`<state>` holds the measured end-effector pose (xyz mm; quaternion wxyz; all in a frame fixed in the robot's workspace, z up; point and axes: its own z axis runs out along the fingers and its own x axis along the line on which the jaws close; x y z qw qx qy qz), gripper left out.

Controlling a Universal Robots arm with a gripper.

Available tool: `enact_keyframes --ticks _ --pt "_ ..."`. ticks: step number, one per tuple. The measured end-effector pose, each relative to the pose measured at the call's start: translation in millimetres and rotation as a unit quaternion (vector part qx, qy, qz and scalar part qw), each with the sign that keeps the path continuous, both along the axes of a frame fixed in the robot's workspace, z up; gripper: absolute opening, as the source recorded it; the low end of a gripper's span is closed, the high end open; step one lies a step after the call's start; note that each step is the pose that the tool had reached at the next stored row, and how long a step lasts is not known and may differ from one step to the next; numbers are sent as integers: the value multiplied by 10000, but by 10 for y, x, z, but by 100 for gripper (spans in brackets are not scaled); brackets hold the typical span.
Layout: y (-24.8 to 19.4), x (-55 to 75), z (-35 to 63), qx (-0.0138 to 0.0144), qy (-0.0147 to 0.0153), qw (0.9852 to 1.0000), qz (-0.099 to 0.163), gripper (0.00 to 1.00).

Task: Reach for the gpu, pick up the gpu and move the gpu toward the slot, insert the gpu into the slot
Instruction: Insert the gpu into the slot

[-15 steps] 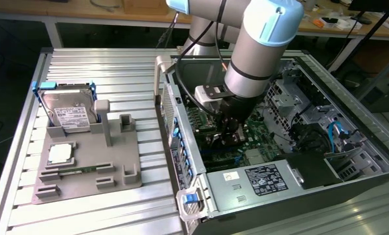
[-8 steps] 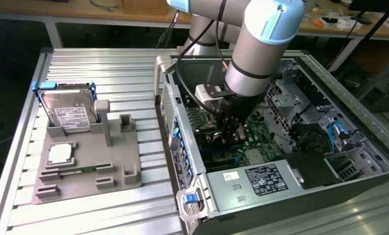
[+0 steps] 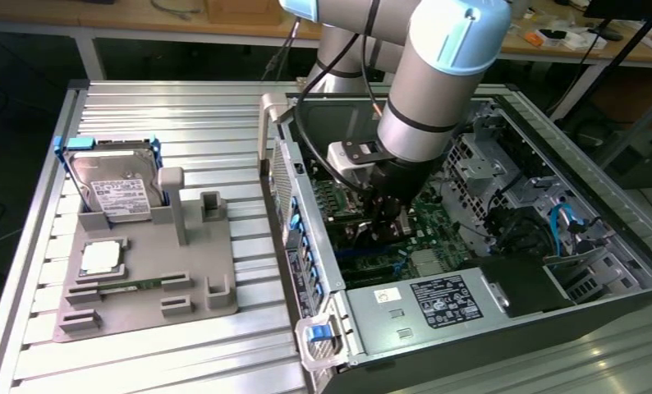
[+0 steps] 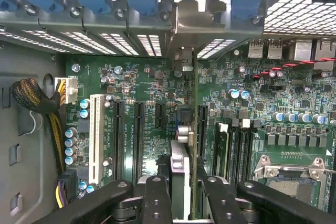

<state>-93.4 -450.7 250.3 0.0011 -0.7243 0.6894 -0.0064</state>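
My gripper (image 4: 182, 188) is shut on the gpu (image 4: 180, 163), a thin card seen edge-on between the two black fingers (image 4: 157, 195). The card stands upright over the green motherboard (image 4: 152, 129), in the lane between two black connector strips. Its silvery end bracket (image 4: 184, 24) lies against the case's rear panel, below the blue clips. The slot is hidden beneath the card, and I cannot tell whether the card's edge sits in it. In the exterior view the gripper (image 3: 387, 220) reaches down inside the open computer case (image 3: 589, 271), close to the board.
A white connector (image 4: 96, 137), black strips (image 4: 139, 140), memory strips (image 4: 236, 150) and the processor socket (image 4: 294, 174) flank the card. A braided cable bundle (image 4: 37, 98) lies at the board's edge. Outside the case, a hard drive (image 3: 116, 193) and a processor chip (image 3: 102, 256) rest on a grey fixture (image 3: 184, 295).
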Motion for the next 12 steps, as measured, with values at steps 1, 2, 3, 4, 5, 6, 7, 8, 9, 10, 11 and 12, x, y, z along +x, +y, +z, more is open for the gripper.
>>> enact_keyframes --ticks 1,2,3,4,5,6,7,8,9,10,11,12 --pt "0 1 -2 1 -10 10000 1 28" --pt "0 0 -7 1 -28 10000 1 28" --pt "-1 0 -10 0 -51 10000 0 28" --pt "-1 0 -16 -2 -74 10000 0 28" --pt "0 0 -21 1 -98 10000 0 28" --pt "0 -4 -22 0 -119 9999 0 28" --pt "1 -7 -23 1 -126 9999 0 28" --pt "0 -7 -23 1 -127 9999 0 28" --pt "1 -7 -24 1 -127 9999 1 28" --pt "0 -7 -23 1 -127 9999 1 28" --pt "0 -7 -23 1 -127 9999 0 28" --pt "0 -7 -23 1 -127 9999 0 28"
